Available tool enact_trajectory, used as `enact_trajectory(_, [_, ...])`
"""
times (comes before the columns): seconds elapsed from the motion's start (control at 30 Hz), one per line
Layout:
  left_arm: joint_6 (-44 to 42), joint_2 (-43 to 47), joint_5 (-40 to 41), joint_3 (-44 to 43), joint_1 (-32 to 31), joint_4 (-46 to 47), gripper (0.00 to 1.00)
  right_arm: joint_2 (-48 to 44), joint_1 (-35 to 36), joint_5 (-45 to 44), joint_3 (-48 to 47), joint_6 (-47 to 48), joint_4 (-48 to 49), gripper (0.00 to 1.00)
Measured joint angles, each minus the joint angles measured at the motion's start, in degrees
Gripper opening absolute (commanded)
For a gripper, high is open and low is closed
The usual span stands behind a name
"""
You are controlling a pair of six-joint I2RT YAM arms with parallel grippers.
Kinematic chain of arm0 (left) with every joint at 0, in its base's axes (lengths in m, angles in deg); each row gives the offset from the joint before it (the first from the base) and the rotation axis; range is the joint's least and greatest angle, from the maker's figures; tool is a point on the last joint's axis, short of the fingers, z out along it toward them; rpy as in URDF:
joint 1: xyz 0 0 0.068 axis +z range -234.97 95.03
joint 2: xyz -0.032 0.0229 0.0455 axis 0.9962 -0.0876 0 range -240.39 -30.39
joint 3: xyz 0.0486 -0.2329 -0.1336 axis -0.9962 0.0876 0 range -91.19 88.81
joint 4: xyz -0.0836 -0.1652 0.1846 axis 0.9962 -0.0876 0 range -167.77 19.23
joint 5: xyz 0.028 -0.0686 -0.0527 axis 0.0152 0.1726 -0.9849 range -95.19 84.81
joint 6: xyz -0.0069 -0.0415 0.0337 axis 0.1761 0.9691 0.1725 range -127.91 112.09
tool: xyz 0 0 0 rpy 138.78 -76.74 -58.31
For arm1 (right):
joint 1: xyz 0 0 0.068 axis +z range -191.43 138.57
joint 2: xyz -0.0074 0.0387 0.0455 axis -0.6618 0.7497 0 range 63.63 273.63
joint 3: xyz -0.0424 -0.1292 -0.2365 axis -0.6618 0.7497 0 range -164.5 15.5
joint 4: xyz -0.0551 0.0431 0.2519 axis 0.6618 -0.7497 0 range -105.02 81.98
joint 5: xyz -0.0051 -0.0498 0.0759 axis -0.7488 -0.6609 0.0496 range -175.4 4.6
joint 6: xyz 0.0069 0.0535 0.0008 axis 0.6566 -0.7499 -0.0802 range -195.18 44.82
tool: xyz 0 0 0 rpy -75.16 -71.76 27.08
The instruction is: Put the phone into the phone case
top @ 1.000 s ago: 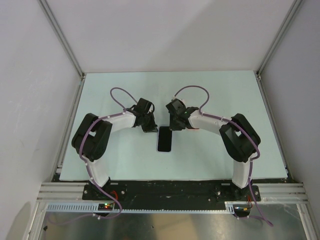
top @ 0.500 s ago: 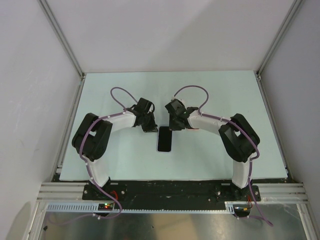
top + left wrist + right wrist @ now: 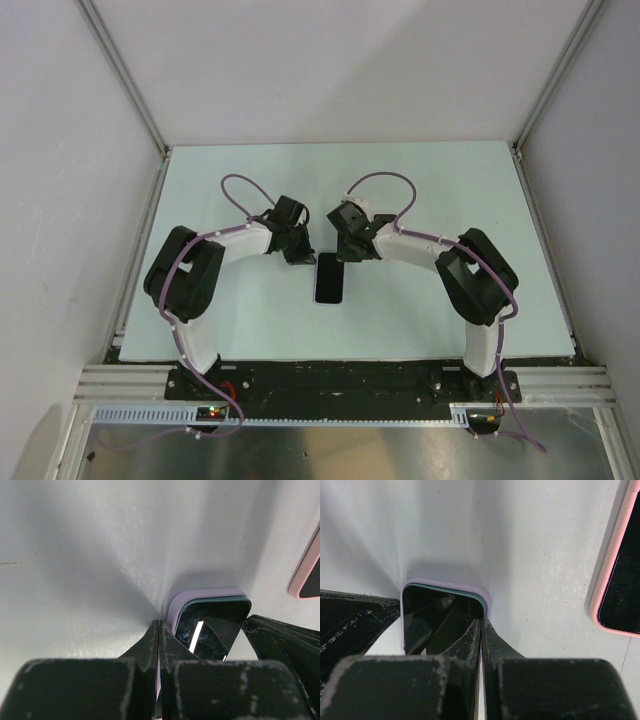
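The left fingers (image 3: 149, 650), closed and empty, sit at the 11 o'clock corner of the phone (image 3: 329, 280) in its case (image 3: 200, 591); the right fingers (image 3: 492, 647), likewise closed, sit at the 1 o'clock corner.

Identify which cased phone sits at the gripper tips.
The lilac-cased phone, with the left gripper and right gripper at its corners; the pink-cased phone lies apart, off to the side.

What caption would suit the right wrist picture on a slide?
Shut right claw at the corner of a dark phone sitting in its lavender case, a pink-edged device lying apart.
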Motion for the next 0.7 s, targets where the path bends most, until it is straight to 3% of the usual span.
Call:
enact_trajectory(0.5, [-0.4,0.0,0.0,-0.6,0.0,-1.0,0.0,1.0,0.8,-2.1,0.4,-0.9,0.7,0.02])
enact_trajectory(0.7, [-0.5,0.0,0.0,-0.7,0.0,-1.3,0.0,-0.3,0.8,-2.2,0.4,-0.7,1.0,0.12])
